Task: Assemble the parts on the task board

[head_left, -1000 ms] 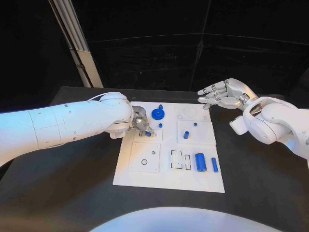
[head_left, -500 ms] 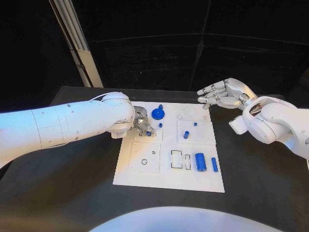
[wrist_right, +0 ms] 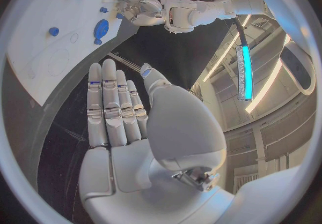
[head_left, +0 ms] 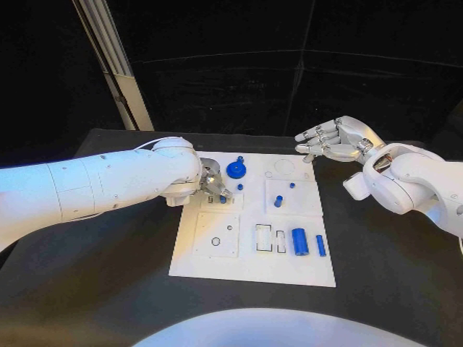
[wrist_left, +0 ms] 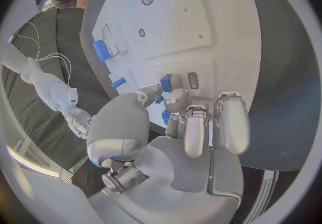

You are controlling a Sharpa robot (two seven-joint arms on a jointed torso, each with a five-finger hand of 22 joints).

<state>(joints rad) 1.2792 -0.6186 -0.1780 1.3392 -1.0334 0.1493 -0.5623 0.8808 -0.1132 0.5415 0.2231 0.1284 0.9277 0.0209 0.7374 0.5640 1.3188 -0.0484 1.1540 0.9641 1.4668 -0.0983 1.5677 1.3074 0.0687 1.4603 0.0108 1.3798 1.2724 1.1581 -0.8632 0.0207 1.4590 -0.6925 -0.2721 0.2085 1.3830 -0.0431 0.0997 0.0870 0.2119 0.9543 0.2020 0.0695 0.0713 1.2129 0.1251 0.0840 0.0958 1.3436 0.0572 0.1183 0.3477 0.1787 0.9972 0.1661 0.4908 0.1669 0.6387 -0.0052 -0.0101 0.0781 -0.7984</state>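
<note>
1. Left hand (head_left: pixel 213 184) low over task board (head_left: pixel 255 267) near its far-left corner, fingers nearly closed just above small blue part (wrist_left: pixel 166 82) on the board.
2. Right hand (head_left: pixel 336 141) raised off the board's far-right corner, fingers straight and close together, holding nothing.
3. Board flat mid black worktop (head_left: pixel 398 275).
4. Blue disc part (head_left: pixel 238 170) beside left hand; blue cylinder (head_left: pixel 300 242) and slim peg (head_left: pixel 321 245) near board's right edge.

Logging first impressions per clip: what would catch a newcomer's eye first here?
The left hand works low over the task board's far left part, fingers at a small blue part. The right hand hovers open beyond the board's far right corner. A blue cylinder lies near the board's near right.
</note>
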